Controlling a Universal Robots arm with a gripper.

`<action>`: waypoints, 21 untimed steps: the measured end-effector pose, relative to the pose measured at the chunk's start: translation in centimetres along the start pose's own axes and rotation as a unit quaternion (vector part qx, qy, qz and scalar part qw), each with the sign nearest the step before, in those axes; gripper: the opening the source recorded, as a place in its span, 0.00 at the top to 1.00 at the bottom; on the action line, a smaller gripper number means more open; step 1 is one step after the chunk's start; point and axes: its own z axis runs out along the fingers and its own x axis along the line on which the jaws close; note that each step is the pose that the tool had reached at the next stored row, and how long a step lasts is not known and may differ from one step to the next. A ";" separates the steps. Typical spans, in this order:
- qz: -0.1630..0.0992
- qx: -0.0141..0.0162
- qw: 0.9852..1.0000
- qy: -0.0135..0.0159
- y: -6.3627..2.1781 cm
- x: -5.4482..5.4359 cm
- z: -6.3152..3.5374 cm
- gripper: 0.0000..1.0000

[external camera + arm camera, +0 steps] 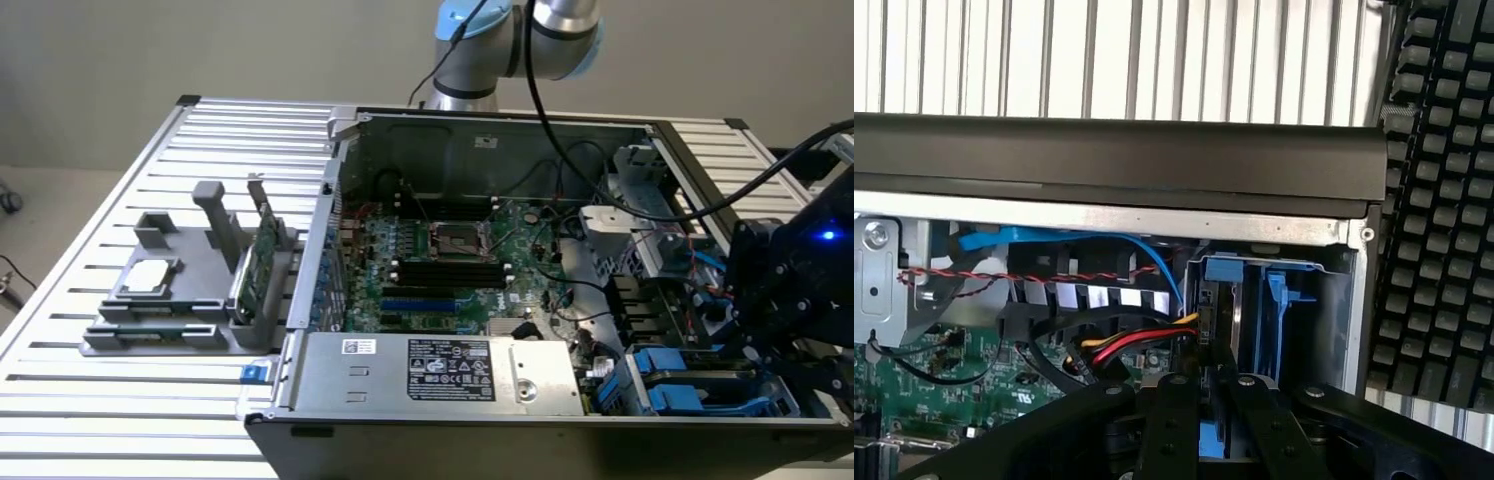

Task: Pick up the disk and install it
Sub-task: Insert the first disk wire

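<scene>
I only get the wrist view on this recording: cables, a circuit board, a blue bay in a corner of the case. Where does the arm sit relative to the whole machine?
Observer: In the exterior view the gripper is at that view's right end of the open computer case, above the corner where the blue drive carriers sit.
Operator: Is anything lying outside the case?
Observer: Yes. A grey fixture on the slatted table, at the exterior view's left, holds a small square silver chip.
Operator: Anything else in that fixture?
Observer: A thin green circuit card stands on edge in it, on the side nearest the case.
</scene>
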 end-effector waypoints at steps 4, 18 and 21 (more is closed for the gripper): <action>0.000 0.000 1.000 -0.004 0.00 0.1 0.10 0.83; 0.001 0.000 1.000 -0.008 -0.01 0.3 0.31 0.83; 0.001 0.000 1.000 -0.008 -0.01 0.4 0.33 0.83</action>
